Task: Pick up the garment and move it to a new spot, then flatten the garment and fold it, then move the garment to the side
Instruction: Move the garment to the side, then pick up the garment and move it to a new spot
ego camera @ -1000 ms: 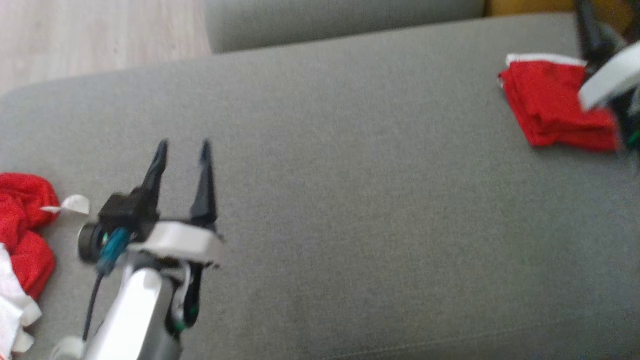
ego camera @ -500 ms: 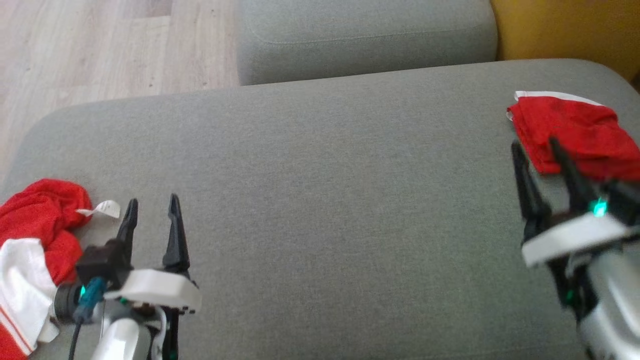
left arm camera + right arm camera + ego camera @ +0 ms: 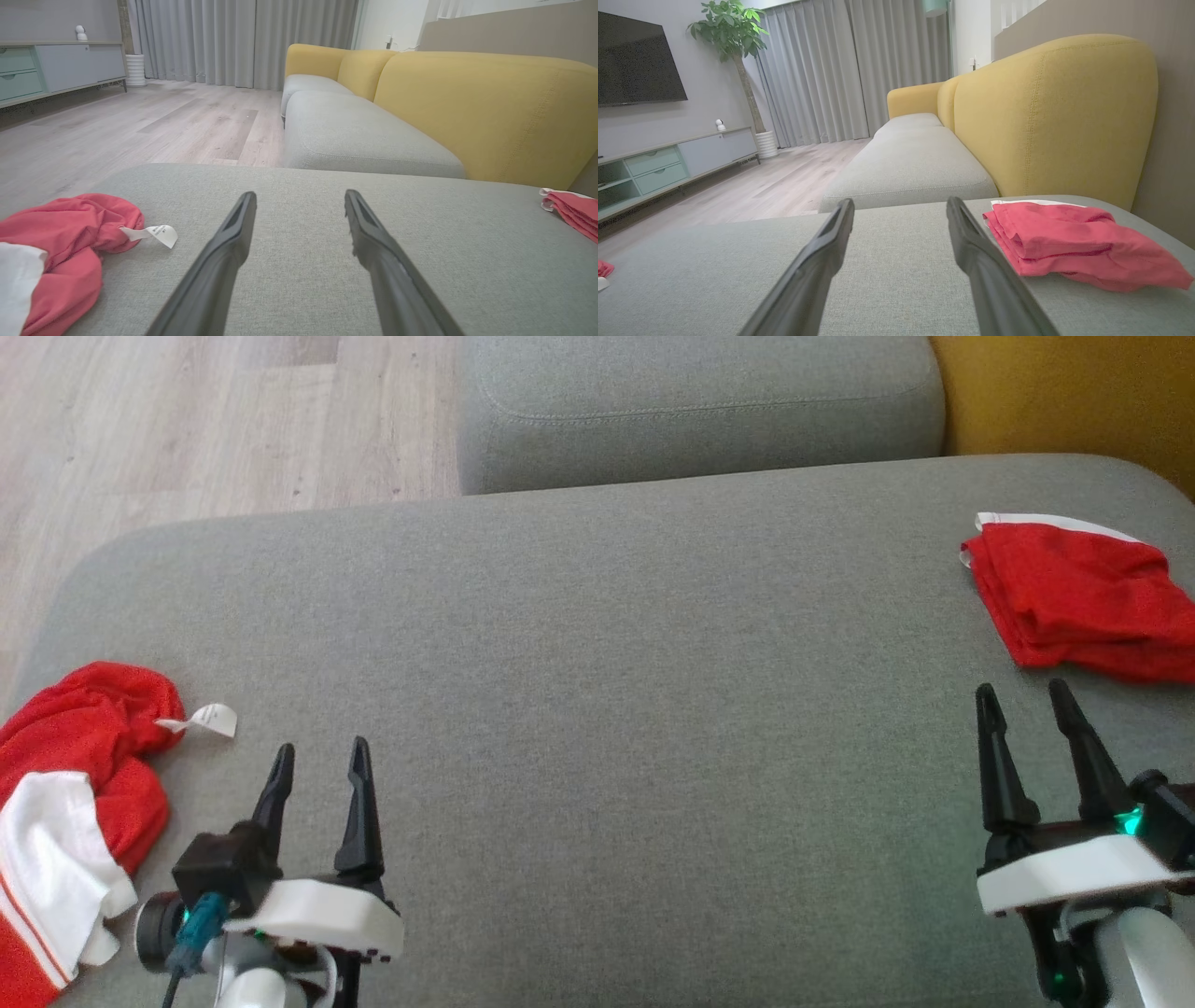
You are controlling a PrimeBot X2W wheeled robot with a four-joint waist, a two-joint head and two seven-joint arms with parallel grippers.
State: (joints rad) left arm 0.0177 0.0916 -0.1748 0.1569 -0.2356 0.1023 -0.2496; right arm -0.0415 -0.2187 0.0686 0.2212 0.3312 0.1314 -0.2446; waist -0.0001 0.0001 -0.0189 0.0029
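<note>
Head view: a wide grey cushion takes up most of the picture. The left gripper sits at 7 o'clock and the right gripper at 4 o'clock. Both point toward 12, with their fingers spread apart and nothing between them. A folded red garment with a white edge lies flat on the cushion at 2 o'clock, just beyond the right gripper's tips and not touching them. A crumpled red-and-white garment lies in a heap at 8 o'clock, at the cushion's edge and beside the left gripper. Its white label sticks out toward 3 o'clock. A second grey cushion is at 12, the wooden floor at 11 and a yellow backrest at 1.

Left wrist view: the two dark fingers stand wide apart over bare cushion. The crumpled garment is at 8 o'clock, with its label lying on the fabric near the left finger. A corner of the folded garment shows at 3 o'clock. Grey curtains hang at 12 and a low cabinet stands at 10.

Right wrist view: the fingers are again spread and empty. The folded garment lies at 4 o'clock, close beside the right-hand finger, under the yellow backrest. A television and a potted plant are at 10 and 11.
</note>
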